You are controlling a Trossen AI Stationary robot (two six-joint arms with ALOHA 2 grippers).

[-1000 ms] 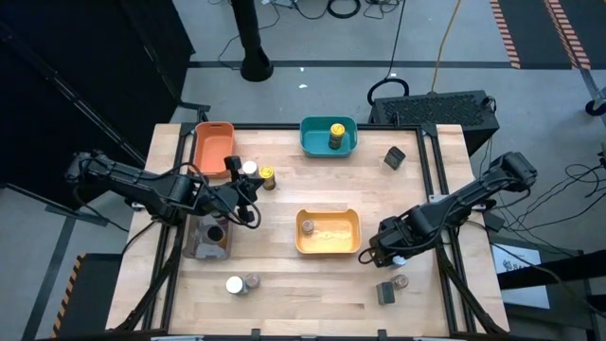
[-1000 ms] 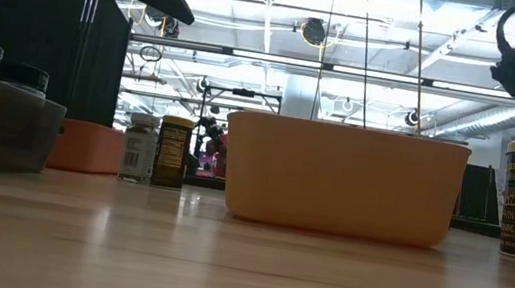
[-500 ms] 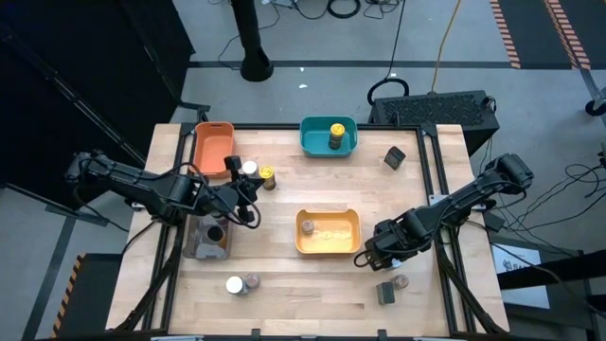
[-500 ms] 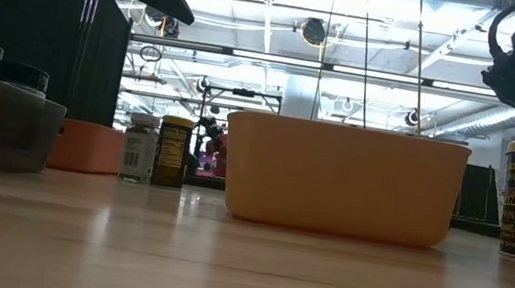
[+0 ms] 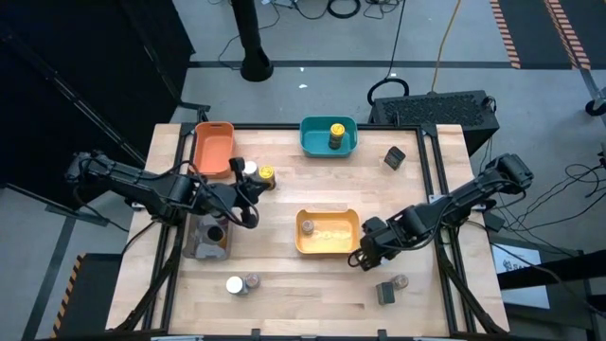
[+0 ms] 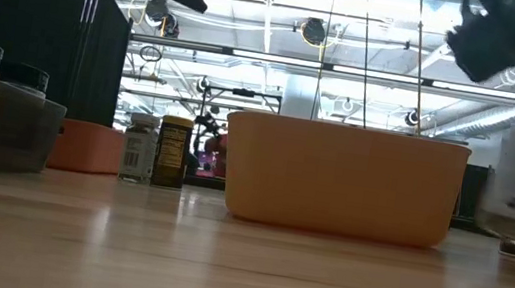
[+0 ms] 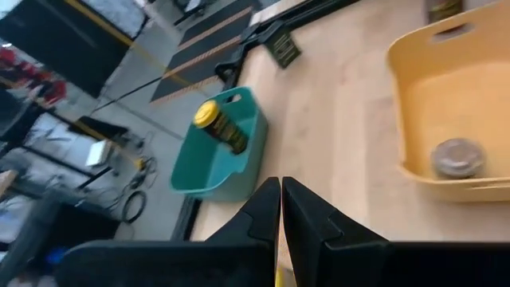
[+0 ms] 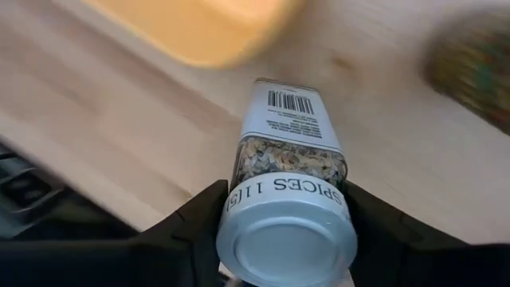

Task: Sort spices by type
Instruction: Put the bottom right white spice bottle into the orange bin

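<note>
My right gripper (image 5: 364, 254) hovers just off the near right corner of the yellow bin (image 5: 352, 220), shut on a white-lidded spice jar (image 8: 288, 159) of pale flakes. My left gripper (image 5: 246, 189) hangs shut and empty over the table's left half, near a white-lidded jar (image 5: 251, 169) and a yellow-lidded jar (image 5: 268, 174) standing on the wood. A grey-lidded jar (image 5: 307, 225) stands in the yellow bin. A yellow-lidded jar (image 5: 335, 134) stands in the teal bin (image 5: 313, 144). Black-lidded jars (image 5: 214, 232) are in the grey bin. My right gripper pinches the white-lidded jar between its two fingers (image 8: 201, 227), one on each side of the jar's top end just below the lid (image 8: 285, 243). The lid faces the wrist and the barcode end (image 8: 292, 104) points down at the table. The jar looks lifted clear.
An orange bin (image 5: 214, 147) sits at the far left. Two jars (image 5: 242, 283) stand near the near edge on the left, two more (image 5: 392, 288) just near-side of my right gripper, and a dark jar (image 5: 394, 157) at the far right. Bare wood lies between the bins.
My right gripper has closed on the white-lidded jar and moved a little toward the table's left, to the yellow bin's near right corner. In the low view it now passes, blurred, in front of the yellow-labelled jar.
</note>
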